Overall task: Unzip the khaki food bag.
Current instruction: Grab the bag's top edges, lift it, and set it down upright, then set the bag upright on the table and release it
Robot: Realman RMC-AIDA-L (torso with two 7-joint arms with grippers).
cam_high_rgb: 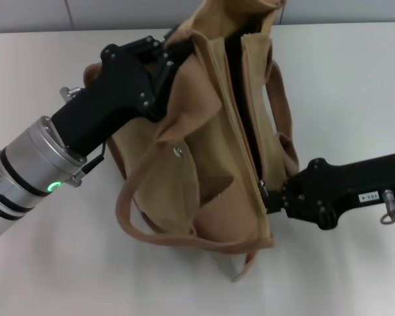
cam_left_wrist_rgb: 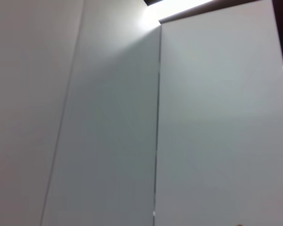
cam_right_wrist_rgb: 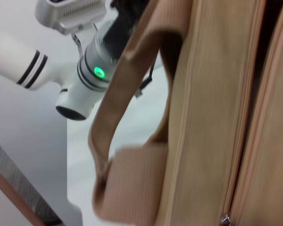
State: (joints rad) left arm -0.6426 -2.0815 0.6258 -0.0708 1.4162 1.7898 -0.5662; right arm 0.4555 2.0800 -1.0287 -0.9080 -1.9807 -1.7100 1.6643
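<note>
The khaki food bag (cam_high_rgb: 204, 151) is held up at a tilt over the white table (cam_high_rgb: 342, 85), a handle (cam_high_rgb: 128, 210) looping toward me. Its zipper gapes as a dark slit (cam_high_rgb: 247, 112) along most of the top. My left gripper (cam_high_rgb: 170, 56) is clamped on the bag's fabric at the far left end. My right gripper (cam_high_rgb: 268, 197) is pinched at the near end of the zipper, where a small silver pull (cam_high_rgb: 263, 191) shows. The right wrist view shows the bag's side (cam_right_wrist_rgb: 203, 117), a handle (cam_right_wrist_rgb: 113, 122) and the zipper line with a silver piece (cam_right_wrist_rgb: 225, 220). The left wrist view shows only wall panels.
A metal snap (cam_high_rgb: 178, 152) sits on the bag's front pocket. My left arm with its green light (cam_right_wrist_rgb: 100, 72) shows beyond the bag in the right wrist view. Bare table lies to the right and at the front left (cam_high_rgb: 66, 276).
</note>
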